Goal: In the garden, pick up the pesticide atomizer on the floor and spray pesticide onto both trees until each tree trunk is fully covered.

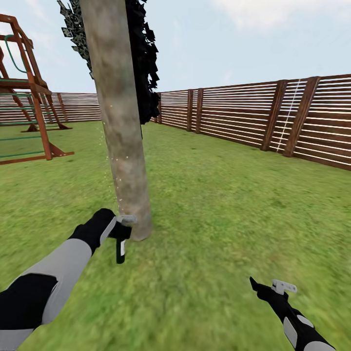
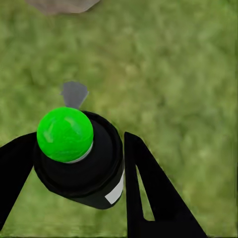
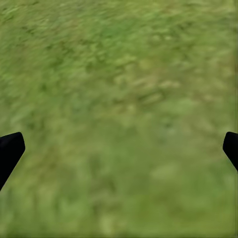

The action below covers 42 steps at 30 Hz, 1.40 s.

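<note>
A: We note the left pincer low at the foot of the tree trunk, clamped on the pesticide atomizer.

B: Agreed. In the left wrist view the atomizer sits between both black fingers, a dark round body with a white label and a green cap on top.

A: Its axis? From the head view we read it as upright, long axis vertical, bottom end hanging towards the grass, top up at the pincer, just beside the trunk's base.

B: Which way the nozzle faces we cannot tell. Faint pale specks show along the trunk's left edge.

A: Right pincer hovers low over open lawn, well apart from the tree.

B: Its fingertips stand wide, grass between them, holding nothing.

A: Background: slatted fence on the right, wooden playset far left.
</note>
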### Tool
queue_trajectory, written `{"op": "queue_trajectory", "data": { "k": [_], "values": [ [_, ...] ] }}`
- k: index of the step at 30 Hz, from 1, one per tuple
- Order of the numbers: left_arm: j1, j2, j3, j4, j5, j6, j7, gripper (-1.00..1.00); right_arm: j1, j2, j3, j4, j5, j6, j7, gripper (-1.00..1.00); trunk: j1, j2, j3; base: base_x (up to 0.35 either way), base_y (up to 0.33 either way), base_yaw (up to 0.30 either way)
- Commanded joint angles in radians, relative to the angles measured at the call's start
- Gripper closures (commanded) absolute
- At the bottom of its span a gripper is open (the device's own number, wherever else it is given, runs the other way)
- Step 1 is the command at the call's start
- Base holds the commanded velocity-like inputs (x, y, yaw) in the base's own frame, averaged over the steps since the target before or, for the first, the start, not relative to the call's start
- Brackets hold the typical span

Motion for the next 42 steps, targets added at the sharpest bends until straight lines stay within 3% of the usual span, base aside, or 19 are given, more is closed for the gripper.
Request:
{"op": "queue_trajectory", "data": {
  "k": [1,3,5,7,24,35,37,39,42],
  "values": [
    [-0.001,0.001,0.000,-0.002,-0.004,0.037,0.000,1.00,0.000,0.000,0.000,0.000,0.000,0.000,0.000,-1.00,0.000,0.000,0.000,0.000,0.000,0.000],
    [-0.002,0.004,0.000,-0.003,-0.034,0.060,0.000,1.00,0.000,0.000,0.000,0.000,0.000,0.000,0.000,-1.00,0.000,0.000,0.000,0.000,0.000,0.000],
    [-0.003,0.008,0.001,-0.004,-0.092,0.073,0.000,1.00,0.000,0.000,0.000,0.000,0.000,0.000,0.000,-1.00,0.000,0.000,0.000,0.000,0.000,0.000],
    [-0.003,0.007,0.002,-0.011,-0.110,0.076,-0.001,1.00,0.000,0.000,0.000,0.000,0.000,0.000,0.000,-1.00,0.000,0.000,0.000,0.000,0.000,0.000],
    [-0.003,0.001,0.000,-0.017,-0.115,0.075,-0.001,1.00,0.000,0.000,0.000,0.000,0.000,0.000,0.000,-1.00,0.000,0.000,0.000,0.127,-0.062,0.047],
    [-0.002,0.003,0.001,-0.013,-0.115,0.075,-0.001,1.00,0.000,0.001,0.000,0.000,0.000,0.000,0.000,-1.00,0.000,0.000,0.000,-0.005,-0.049,0.026],
    [-0.002,0.007,0.004,-0.014,-0.115,0.074,0.000,1.00,0.000,0.001,0.000,0.000,0.000,0.000,0.000,-1.00,0.000,0.000,0.000,0.000,-0.001,0.133],
    [-0.005,0.032,0.006,-0.017,-0.115,0.074,0.000,1.00,0.000,0.000,0.000,0.000,0.000,0.000,0.000,-1.00,0.000,0.000,0.000,0.000,0.000,0.031],
    [-0.042,0.041,0.006,-0.019,-0.115,0.076,0.000,1.00,0.000,0.000,0.000,0.000,0.000,0.000,0.000,-1.00,0.000,0.000,0.000,0.000,0.000,0.006]
  ]
}}
